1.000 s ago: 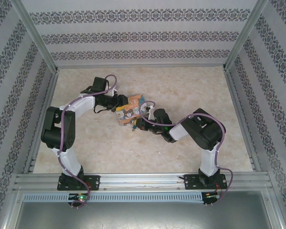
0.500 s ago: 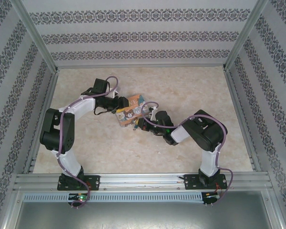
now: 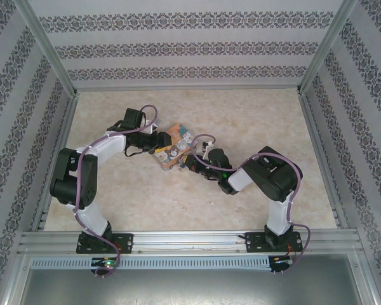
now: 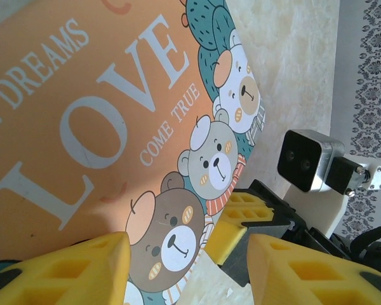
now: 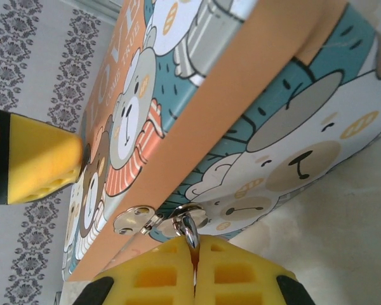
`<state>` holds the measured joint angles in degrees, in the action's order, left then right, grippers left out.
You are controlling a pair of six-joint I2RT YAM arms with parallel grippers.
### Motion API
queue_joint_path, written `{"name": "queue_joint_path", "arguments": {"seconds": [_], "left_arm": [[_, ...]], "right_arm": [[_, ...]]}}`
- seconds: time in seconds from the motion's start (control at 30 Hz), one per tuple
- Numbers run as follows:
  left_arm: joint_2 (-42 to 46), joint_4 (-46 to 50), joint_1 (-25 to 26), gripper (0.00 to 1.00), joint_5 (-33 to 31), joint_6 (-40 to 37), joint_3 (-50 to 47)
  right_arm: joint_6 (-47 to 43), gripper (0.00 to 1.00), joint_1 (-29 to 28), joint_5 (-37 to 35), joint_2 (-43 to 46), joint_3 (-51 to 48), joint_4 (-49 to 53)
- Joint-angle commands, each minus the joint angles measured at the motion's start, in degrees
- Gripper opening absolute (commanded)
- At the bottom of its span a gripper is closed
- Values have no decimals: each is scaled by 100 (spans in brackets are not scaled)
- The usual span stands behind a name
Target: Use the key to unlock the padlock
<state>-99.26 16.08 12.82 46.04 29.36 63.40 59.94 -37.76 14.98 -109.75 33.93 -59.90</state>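
a: middle of the worktop (image 3: 254, 121), and both arms are in on the love tin (image 3: 173, 145). left tool (image 4: 187, 248) at the tin's 9 o'clock end, right tool (image 5: 193, 253) at its 5 o'clock corner.

b: left tool is spread, one yellow pad (image 5: 38, 159) against the printed lid, the other out past the tin's edge. looks like a brace to me, not a clamp.

a: right tool, pads pressed tight together. from the right wrist, down at 6 o'clock, the padlock (image 5: 189, 230) shows its silver shackle rising out of the seam and looping through the hasp (image 5: 136, 219) on the tin's front edge.

b: so it's pinching the padlock, with only the thin shackle between the pads. i can't make out the keyhole.

a: there's a thin dark line in that seam, too small to call.

b: my read: this is the step of drawing the padlock off the hasp. to do it well, hold the shackle square and don't tug. the shackle is thin and the hasp small, so a hard pull would just drag the tin.

a: and the left pad wants firm pressure on the lid, or the tin skates toward 3 o'clock.

b: leave the hasp end clear too, or the shackle has no way out.
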Motion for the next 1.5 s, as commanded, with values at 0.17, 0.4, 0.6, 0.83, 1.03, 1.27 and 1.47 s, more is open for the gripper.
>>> {"name": "queue_joint_path", "arguments": {"seconds": [0.17,0.4,0.6,0.83,1.03,1.27,1.47], "left_arm": [[-215,467,169,52,-144,69,-267],[-284,424,169,52,-136,69,-287],[-309,397,175,52,-136,78,-294],[-284,353,170,51,-129,119,-284],[-278,168,175,51,0,274,-248],[-128,119,166,52,-36,291,-56],[170,251,135,52,-233,110,145]], "right_arm": [[292,0,31,-470,-116,-10,-400],[471,0,44,-549,-143,17,-443],[630,0,80,-601,-173,76,-426],[573,0,135,-711,-82,72,-339],[450,0,242,-786,87,-40,-290],[124,0,333,-788,528,-226,136],[-440,0,367,-856,1381,-444,1139]]}}
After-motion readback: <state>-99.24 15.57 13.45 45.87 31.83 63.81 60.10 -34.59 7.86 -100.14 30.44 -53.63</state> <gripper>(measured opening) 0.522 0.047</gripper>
